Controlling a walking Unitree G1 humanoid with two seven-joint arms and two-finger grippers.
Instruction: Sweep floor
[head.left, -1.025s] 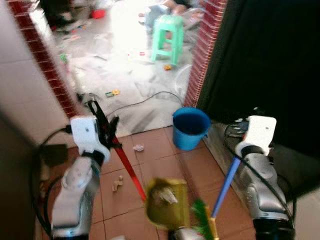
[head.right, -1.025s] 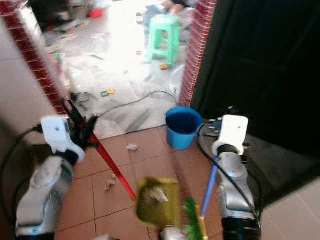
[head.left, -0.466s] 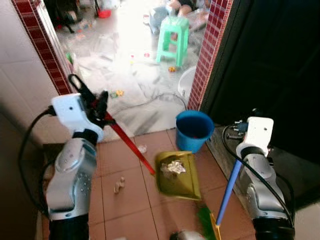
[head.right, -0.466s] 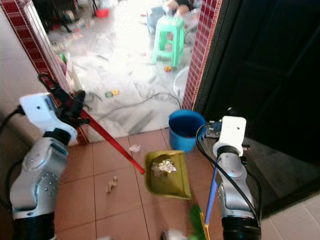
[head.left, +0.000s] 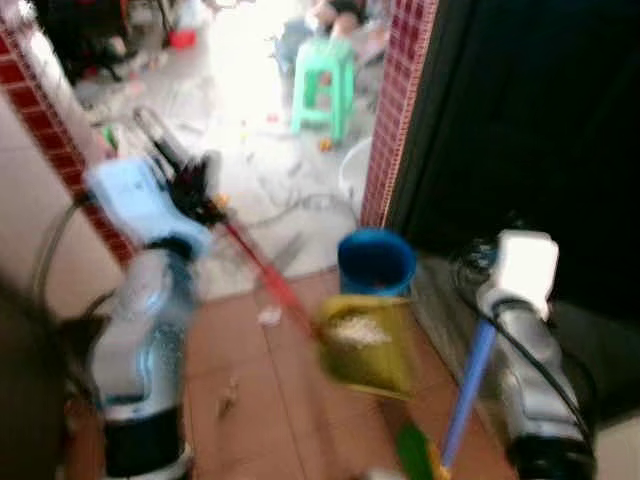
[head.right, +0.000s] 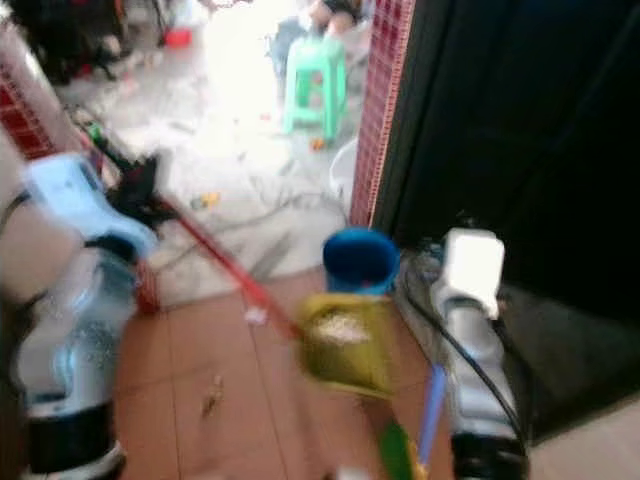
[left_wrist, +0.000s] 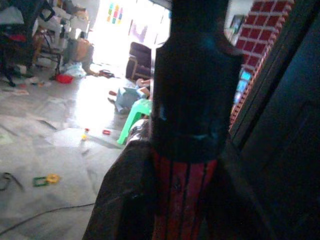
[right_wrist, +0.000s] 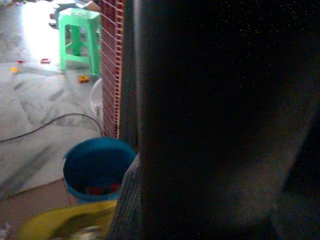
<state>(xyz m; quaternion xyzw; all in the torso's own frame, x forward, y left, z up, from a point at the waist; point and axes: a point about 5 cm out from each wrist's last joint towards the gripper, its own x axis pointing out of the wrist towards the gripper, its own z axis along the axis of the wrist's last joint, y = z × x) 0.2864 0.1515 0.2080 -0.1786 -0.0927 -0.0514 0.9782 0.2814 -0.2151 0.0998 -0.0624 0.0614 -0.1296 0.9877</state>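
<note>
- Left gripper (head.left: 190, 185) fingers clamp the red handle (head.left: 262, 272), carrying the loaded yellow dustpan (head.left: 366, 340) level, just beside the blue bucket (head.left: 376, 262), probably for tipping.
- Right gripper (head.left: 505, 262): finger state unclear; the blue broom handle (head.left: 467, 385) runs down from that arm to the tile floor (head.left: 250, 400).
</note>
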